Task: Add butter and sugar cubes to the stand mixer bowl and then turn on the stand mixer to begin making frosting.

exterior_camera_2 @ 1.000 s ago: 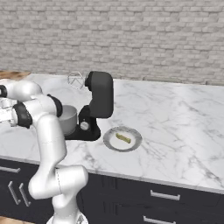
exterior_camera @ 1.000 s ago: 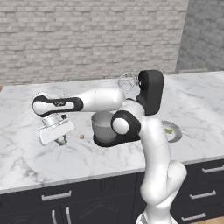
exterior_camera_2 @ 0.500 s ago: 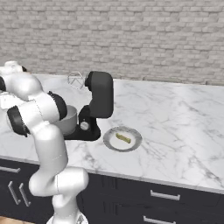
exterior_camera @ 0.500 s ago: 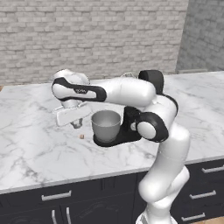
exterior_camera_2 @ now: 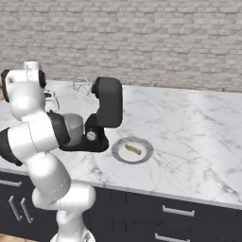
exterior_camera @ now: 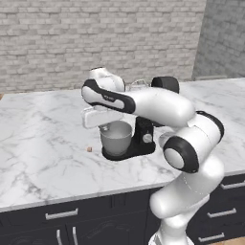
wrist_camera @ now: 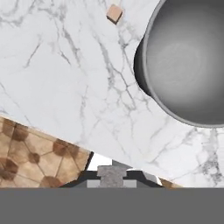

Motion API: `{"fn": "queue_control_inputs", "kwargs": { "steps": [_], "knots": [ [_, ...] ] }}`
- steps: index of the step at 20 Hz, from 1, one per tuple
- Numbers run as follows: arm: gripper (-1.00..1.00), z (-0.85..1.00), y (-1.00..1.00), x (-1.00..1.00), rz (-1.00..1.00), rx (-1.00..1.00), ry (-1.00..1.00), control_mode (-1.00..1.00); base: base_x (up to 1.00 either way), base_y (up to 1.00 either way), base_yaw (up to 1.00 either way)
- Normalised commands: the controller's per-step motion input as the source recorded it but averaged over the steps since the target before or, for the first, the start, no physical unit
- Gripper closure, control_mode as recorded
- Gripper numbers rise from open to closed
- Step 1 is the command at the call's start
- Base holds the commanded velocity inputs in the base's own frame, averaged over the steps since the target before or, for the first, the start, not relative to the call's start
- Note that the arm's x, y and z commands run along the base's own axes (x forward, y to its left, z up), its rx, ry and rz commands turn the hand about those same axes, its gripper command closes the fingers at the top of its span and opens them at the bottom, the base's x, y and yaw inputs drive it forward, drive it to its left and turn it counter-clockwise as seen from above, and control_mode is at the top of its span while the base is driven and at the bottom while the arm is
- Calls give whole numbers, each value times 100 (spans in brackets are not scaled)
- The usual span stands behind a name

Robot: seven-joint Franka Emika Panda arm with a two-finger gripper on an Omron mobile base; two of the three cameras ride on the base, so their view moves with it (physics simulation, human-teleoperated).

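The black stand mixer (exterior_camera: 162,86) stands on the marble counter with its head tilted up and the whisk (exterior_camera_2: 81,86) raised. The grey stand mixer bowl (exterior_camera: 116,139) sits on its base and looks empty in the hand view (wrist_camera: 188,61). My gripper (exterior_camera: 104,128) hangs just above the bowl's left rim. It is shut (wrist_camera: 111,175) on a small pale grey sugar cube. The tan sugar cube (exterior_camera: 89,149) lies on the counter left of the bowl (wrist_camera: 114,13). The butter (exterior_camera_2: 133,149) lies on a flat grey plate (exterior_camera_2: 118,153) right of the mixer.
The arm arches over the mixer from the right in the left base view. The counter's front edge and the patterned floor (wrist_camera: 30,157) lie close below the hand. A brick wall (exterior_camera: 95,38) backs the counter, and dark drawers (exterior_camera_2: 170,212) run beneath it.
The arm has lifted from the counter left of the bowl and swung right. The hand now hovers over the bowl's left rim, still shut. The tan cube has stayed on the counter.
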Motion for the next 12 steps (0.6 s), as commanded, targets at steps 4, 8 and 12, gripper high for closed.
{"fn": "queue_control_inputs", "kwargs": {
  "steps": [4, 8, 12],
  "knots": [
    [100, 0, -64, 28, -9, 0, -8, -100, 0, 0, 0],
    [100, 0, -53, 24, -8, 0, -6, -100, 0, 0, 0],
    [100, -5, -38, 37, -4, 0, -2, -100, 0, 0, 0]
  ]
}}
